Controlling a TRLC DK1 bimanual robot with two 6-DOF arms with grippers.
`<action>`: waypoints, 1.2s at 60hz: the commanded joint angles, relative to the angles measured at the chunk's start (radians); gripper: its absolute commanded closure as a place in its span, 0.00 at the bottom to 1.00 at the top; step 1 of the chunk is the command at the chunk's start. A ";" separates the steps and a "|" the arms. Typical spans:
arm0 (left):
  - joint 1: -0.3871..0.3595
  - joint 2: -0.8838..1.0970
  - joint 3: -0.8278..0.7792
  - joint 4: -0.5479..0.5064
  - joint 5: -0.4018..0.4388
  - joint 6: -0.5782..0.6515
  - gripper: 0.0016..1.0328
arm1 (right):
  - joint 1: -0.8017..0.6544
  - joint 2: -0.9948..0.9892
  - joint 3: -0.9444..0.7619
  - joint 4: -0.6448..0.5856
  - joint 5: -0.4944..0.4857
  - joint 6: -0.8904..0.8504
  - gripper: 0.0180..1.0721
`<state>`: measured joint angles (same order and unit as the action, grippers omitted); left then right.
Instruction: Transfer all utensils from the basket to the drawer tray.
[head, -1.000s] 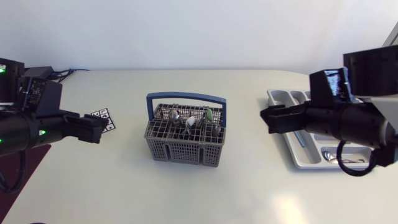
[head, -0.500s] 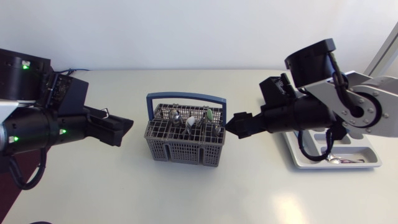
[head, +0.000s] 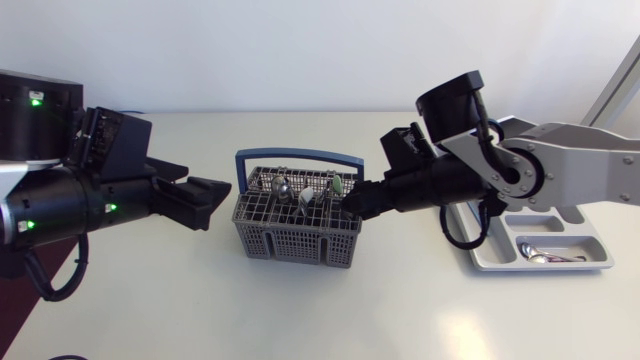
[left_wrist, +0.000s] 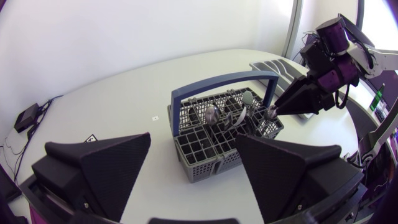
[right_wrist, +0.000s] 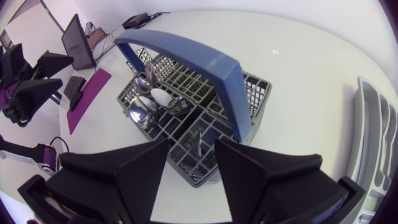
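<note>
Right gripper (head: 350, 205) is poised at the 3 o'clock end of the basket (head: 295, 240), nose down over the end compartment, fingers apart, nothing clamped. From its own camera, a slim metal utensil (right_wrist: 199, 143) stands in that compartment just ahead of the gap, beside the foot of the blue handle (right_wrist: 205, 62). So this looks like the pick step, lining up a grasp.

Spoons (head: 285, 188) and a green-tipped piece (head: 340, 184) stand upright mid-basket, so there's plenty left to move. The drawer tray (head: 590, 245) sits out at 4 o'clock on the counter (head: 400, 310), with a couple of shiny utensils (head: 545, 257) lying in it. Left gripper (head: 215, 195) hangs at the basket's 9 o'clock side, fingers spread, holding nothing.

Next, I'd say: fingers down astride that stem, close, lift straight up clear of grid and handle, then swing to the tray.
</note>
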<state>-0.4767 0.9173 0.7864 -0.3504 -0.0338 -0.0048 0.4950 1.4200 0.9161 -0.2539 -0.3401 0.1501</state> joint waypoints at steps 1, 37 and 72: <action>-0.008 0.015 0.005 0.011 0.005 -0.029 0.07 | 0.020 0.031 0.030 0.013 -0.002 0.017 0.56; -0.010 0.048 0.007 0.010 0.051 -0.043 0.07 | 0.028 0.089 0.032 0.042 0.110 0.002 0.86; -0.007 0.048 -0.001 0.008 0.058 -0.044 0.07 | 0.017 -0.018 0.043 0.008 0.047 0.000 0.95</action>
<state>-0.4793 0.9524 0.7864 -0.3454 0.0151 -0.0269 0.5213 1.4433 0.9352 -0.2276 -0.2810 0.1497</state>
